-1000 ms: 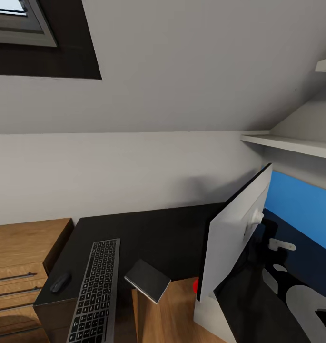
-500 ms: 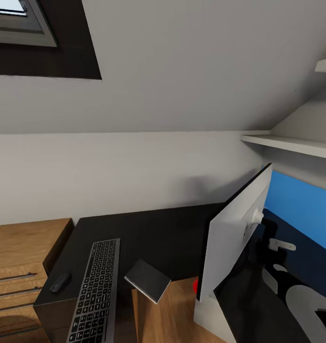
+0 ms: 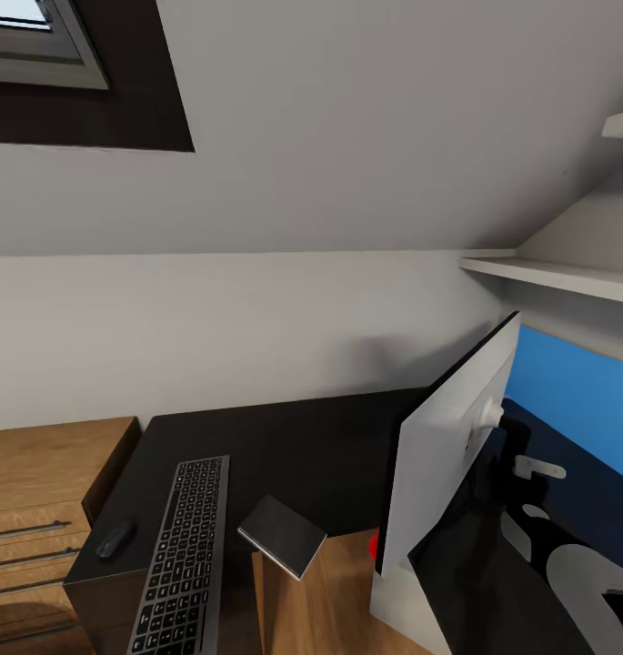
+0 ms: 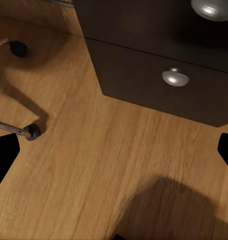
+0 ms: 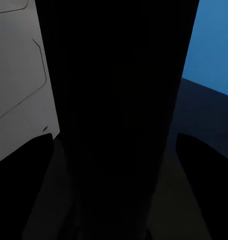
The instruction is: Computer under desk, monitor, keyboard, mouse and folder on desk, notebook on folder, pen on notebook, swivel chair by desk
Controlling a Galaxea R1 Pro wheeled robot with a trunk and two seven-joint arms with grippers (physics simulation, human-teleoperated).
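Head view: the glossy black surface of the desk [image 3: 320, 437] runs along a white wall beneath a sloping ceiling, carrying the keyboard [image 3: 184, 555] with the small dark mouse [image 3: 115, 539] just beside it, toward the wooden drawer chest [image 3: 38, 509]. The grey notebook [image 3: 282, 535] lies tilted over the surface's front edge near the keyboard. The wide monitor [image 3: 447, 446] is held angled in the right gripper, its pale back showing, a red dot [image 3: 374, 546] at its lower corner, before a blue wall panel [image 3: 579, 387] and white shelves [image 3: 566, 276]. Left wrist view: black drawer fronts with round silver knobs [image 4: 175, 77] above the wooden floor [image 4: 94, 165], two chrome chair legs on black casters [image 4: 32, 131] nearby; dark finger edges sit at opposite sides, spread apart. Right wrist view: a dark upright panel [image 5: 116, 100] between a light-grey case [image 5: 19, 75] and blue; those fingers are apart.
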